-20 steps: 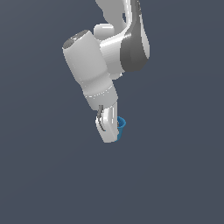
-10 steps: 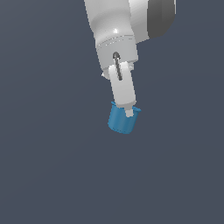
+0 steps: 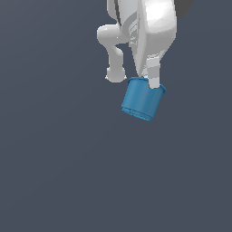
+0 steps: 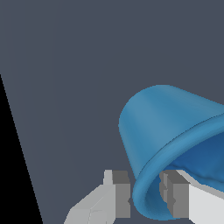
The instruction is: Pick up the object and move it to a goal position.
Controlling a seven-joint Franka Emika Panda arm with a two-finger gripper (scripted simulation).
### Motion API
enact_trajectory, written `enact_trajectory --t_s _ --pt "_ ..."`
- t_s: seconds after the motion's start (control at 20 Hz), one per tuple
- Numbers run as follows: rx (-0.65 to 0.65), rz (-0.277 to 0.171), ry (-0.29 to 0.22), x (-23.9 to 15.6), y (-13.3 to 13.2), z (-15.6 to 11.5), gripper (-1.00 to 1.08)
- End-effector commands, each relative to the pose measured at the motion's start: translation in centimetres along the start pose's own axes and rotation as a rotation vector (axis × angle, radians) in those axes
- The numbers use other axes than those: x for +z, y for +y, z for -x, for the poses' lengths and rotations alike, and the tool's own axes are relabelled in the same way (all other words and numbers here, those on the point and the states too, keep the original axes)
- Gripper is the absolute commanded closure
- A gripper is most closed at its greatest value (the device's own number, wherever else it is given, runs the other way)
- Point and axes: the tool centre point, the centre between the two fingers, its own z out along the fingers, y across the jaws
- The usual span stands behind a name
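Carrying the cup aloft | your gripper pinches its rim wall, one finger inside | cup hangs tilted below the fingers, no goal marker visible.

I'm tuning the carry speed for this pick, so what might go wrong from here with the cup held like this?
1. The fingers pinch only the thin rim of the blue cup, one inside and one outside the wall. That small contact may slip during a fast move.
2. In the exterior view the cup hangs tilted below the gripper, most of its body off to one side. A sudden stop could swing or twist it in the grip.
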Motion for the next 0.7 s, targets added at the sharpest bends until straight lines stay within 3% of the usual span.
enact_trajectory --t_s 0.0,0.3,0.65 --pt "-0.003 -0.043 0.011 -1.3 -0.9 0.9 1.08" --pt "-0.008 -0.101 0.031 -3.1 -2.0 2.2 1.08" --pt "-0.011 -0.133 0.045 -4.1 -2.6 3.0 1.08"
